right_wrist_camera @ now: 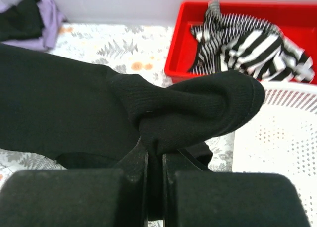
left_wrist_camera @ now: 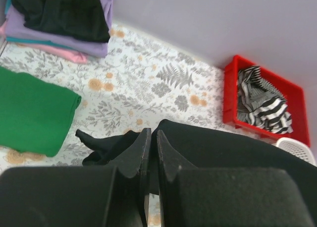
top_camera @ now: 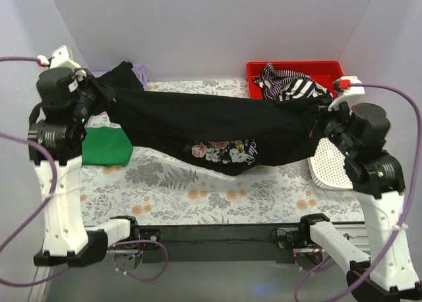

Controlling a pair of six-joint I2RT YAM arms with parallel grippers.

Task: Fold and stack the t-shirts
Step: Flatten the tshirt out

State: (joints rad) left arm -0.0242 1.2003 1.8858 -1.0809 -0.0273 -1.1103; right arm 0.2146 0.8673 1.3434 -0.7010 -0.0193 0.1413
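Black floral t-shirt [top_camera: 217, 127] is hanging stretched above the surface [top_camera: 198, 196], my left jaws and right jaws each pinching one end. One green t-shirt [top_camera: 105, 147] is lying flat, one striped t-shirt [top_camera: 290, 88] is sitting in the red bin [top_camera: 251, 74].

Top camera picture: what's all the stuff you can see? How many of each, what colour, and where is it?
black t-shirt: one, black with a flowery print, stretched between the two grippers over the table, sagging in the middle
green t-shirt: one, green, lying flat on the left side
pile of shirts: one pile, black on top, lilac and pink below, far left corner
striped t-shirt: one, black and white, crumpled in the red bin
red bin: one, red, far right corner
white mesh basket: one, white, right side, near the right arm
table covering: one, pale with flowers and ferns
left gripper: one, black, shut on the black t-shirt
right gripper: one, black, shut on the black t-shirt
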